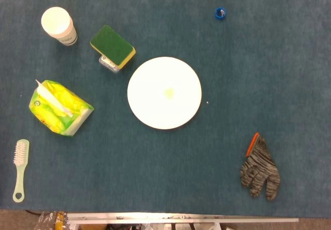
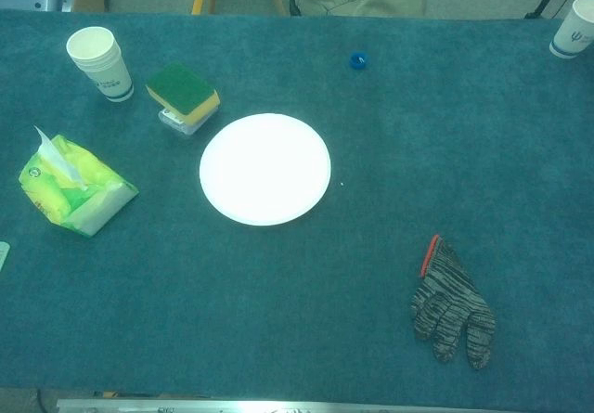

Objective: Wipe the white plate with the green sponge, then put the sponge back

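The white plate [image 1: 164, 92] [image 2: 265, 168] lies flat near the middle of the blue table, with a faint greenish spot [image 1: 168, 92] at its centre in the head view. The green sponge [image 1: 112, 45] [image 2: 182, 89], green on top with a yellow underside, rests tilted on a small clear holder [image 1: 109, 63] [image 2: 176, 122] just beyond the plate's left edge. Neither view shows either of my hands or arms.
A paper cup [image 1: 58, 25] [image 2: 98, 61] stands at the far left. A yellow-green tissue pack [image 1: 59, 107] [image 2: 72, 188] and a brush [image 1: 20, 169] lie on the left. A blue cap [image 1: 220, 13] [image 2: 358, 60] lies far back, a striped glove [image 1: 259, 168] [image 2: 452, 303] near right, another cup [image 2: 575, 25] far right.
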### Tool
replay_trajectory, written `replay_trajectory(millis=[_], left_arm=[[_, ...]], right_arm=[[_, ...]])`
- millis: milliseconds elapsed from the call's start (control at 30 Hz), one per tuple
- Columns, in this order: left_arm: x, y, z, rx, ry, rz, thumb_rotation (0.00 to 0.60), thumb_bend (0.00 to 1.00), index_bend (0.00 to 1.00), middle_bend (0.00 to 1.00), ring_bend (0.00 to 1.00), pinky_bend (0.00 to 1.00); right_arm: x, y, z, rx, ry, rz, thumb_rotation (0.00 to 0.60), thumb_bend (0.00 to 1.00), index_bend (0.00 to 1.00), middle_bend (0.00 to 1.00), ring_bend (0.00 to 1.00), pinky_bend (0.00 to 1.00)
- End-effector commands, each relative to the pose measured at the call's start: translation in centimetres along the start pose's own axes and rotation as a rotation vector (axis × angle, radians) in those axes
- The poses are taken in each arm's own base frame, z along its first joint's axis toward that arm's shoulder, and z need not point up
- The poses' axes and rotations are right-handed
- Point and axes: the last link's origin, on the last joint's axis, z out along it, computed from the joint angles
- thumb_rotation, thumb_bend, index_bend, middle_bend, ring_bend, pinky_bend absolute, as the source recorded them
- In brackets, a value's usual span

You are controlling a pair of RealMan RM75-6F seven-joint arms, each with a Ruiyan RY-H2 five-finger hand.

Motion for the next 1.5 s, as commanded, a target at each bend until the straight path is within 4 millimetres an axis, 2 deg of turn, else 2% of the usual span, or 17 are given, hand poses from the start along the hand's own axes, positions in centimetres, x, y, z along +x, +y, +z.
replay_trajectory(millis=[33, 500, 733, 933, 1067, 1167, 1500], left_arm=[[0.0, 0.0, 0.0, 0.000, -0.001, 0.000, 0.600, 0.22, 0.10, 0.04, 0.00, 0.08], [0.0, 0.0, 0.3, -0.025, -0.012, -0.008, 0.600, 0.21, 0.10, 0.04, 0.00, 0.08], [0.8, 1.1, 1.4, -0.103, -0.022, -0.018, 0.600, 0.21, 0.10, 0.04, 0.00, 0.08], [1.7, 3.4, 3.2, -0.232, -0.034, -0.044, 0.600, 0.21, 0.11, 0.05, 0.00, 0.08], [1.8, 4.2, 4.0, -0.269, -0.050, -0.068, 0.600, 0.21, 0.11, 0.06, 0.00, 0.08], [1.8, 6.6, 6.2, -0.368, -0.076, -0.077, 0.600, 0.21, 0.11, 0.06, 0.00, 0.08], [1.7, 12.1, 9.6, -0.541, -0.121, -0.023, 0.600, 0.21, 0.11, 0.05, 0.00, 0.08]], right_arm=[[0.0, 0.0, 0.0, 0.001, -0.001, -0.001, 0.600, 0.20, 0.00, 0.02, 0.00, 0.21], [0.1, -0.1, -0.2, 0.004, -0.001, -0.006, 0.600, 0.20, 0.00, 0.02, 0.00, 0.21], [0.0, 0.0, 0.0, -0.001, -0.001, -0.009, 0.600, 0.20, 0.00, 0.02, 0.00, 0.21], [-0.1, -0.3, 0.5, 0.012, -0.004, -0.010, 0.600, 0.20, 0.00, 0.02, 0.00, 0.21], [-0.2, -0.3, 0.7, 0.011, -0.006, -0.008, 0.600, 0.20, 0.00, 0.02, 0.00, 0.21], [-0.3, -0.5, 1.0, 0.013, -0.011, -0.006, 0.600, 0.20, 0.00, 0.02, 0.00, 0.21], [0.2, -0.8, 1.5, 0.010, -0.006, 0.002, 0.600, 0.20, 0.00, 0.02, 0.00, 0.21]])
